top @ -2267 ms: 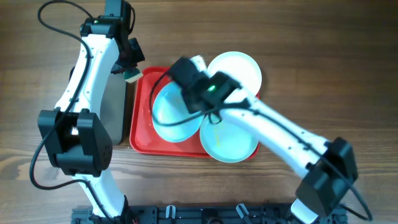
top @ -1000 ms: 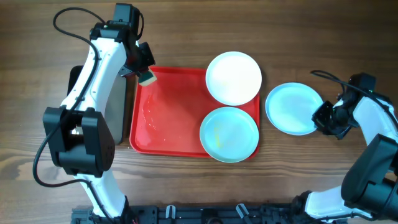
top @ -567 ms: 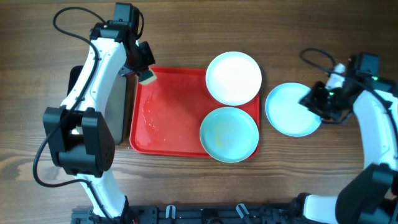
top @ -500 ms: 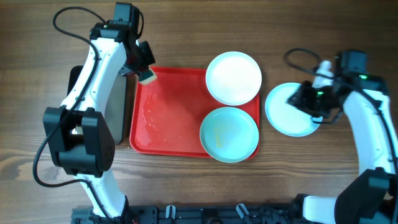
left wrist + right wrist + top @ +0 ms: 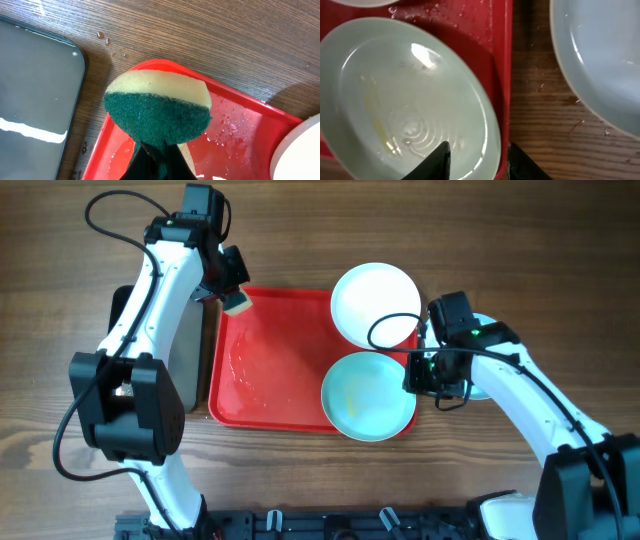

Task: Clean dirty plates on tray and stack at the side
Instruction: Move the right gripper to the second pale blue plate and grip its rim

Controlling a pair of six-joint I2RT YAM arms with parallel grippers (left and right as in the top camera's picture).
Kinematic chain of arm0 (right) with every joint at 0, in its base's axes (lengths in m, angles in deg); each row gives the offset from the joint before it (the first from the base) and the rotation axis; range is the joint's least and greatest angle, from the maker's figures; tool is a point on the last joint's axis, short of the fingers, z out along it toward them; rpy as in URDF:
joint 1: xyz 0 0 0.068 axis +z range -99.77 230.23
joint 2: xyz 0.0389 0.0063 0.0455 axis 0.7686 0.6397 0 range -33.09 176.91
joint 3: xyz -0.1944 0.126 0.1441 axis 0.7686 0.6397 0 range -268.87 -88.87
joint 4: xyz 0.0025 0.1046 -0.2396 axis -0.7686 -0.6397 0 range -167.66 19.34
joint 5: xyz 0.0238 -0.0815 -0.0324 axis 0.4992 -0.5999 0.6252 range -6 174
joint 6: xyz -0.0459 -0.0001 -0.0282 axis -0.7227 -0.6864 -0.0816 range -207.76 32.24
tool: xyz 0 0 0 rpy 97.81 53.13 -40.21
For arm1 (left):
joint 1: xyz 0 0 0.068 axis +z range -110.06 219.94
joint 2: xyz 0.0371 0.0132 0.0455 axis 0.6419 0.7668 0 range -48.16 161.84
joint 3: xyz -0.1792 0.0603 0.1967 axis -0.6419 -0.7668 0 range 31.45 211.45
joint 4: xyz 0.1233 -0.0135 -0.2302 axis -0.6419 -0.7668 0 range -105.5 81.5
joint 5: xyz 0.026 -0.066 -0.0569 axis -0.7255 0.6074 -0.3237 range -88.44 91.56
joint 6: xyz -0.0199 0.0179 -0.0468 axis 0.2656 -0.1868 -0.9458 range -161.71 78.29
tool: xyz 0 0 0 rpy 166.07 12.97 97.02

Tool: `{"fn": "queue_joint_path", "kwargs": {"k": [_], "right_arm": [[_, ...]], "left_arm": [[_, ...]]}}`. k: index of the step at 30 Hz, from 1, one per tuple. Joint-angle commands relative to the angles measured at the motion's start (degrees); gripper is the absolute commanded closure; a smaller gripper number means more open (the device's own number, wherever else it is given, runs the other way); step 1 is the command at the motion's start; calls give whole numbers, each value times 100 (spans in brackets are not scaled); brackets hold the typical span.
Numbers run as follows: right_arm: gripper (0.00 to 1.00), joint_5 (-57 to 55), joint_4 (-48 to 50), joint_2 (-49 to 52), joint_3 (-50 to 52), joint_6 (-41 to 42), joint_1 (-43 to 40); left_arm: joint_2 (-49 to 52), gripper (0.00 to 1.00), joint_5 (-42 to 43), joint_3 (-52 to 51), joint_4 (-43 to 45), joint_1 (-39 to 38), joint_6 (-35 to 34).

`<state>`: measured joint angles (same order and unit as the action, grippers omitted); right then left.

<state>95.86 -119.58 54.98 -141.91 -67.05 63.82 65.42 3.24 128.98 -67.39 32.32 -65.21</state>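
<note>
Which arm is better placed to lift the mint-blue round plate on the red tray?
Right: the right gripper, open, straddles the plate's rim; the left gripper holds a green sponge at the tray's far corner.

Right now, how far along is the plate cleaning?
One mint plate lies on the table beside the red tray. The right gripper, open, straddles the rim of the smeared mint plate; the left gripper holds the sponge. That plate and the white plate are left on the tray.
</note>
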Motion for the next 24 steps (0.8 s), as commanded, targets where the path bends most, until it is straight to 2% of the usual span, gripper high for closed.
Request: {"fn": "queue_joint_path", "kwargs": {"k": [1,7,10,17,24], "right_arm": [[64,-264,177,361,28,-273,13],[72,-153,326,612,28,-380,13],[73,-153,415,627,105,-380,13],[96,-151,389,627,208,-299,13],[96,1200,315,621,72,-297,282]], "left_arm": [[-15,96,87,-22,17,-15,-94],[-15,96,85,-22,15,-15,-94],[-15,96,87,-22,15,-15,-94],[-15,96,85,-22,15,-15,-94],[-15,96,85,-22,15,-15,-94]]}}
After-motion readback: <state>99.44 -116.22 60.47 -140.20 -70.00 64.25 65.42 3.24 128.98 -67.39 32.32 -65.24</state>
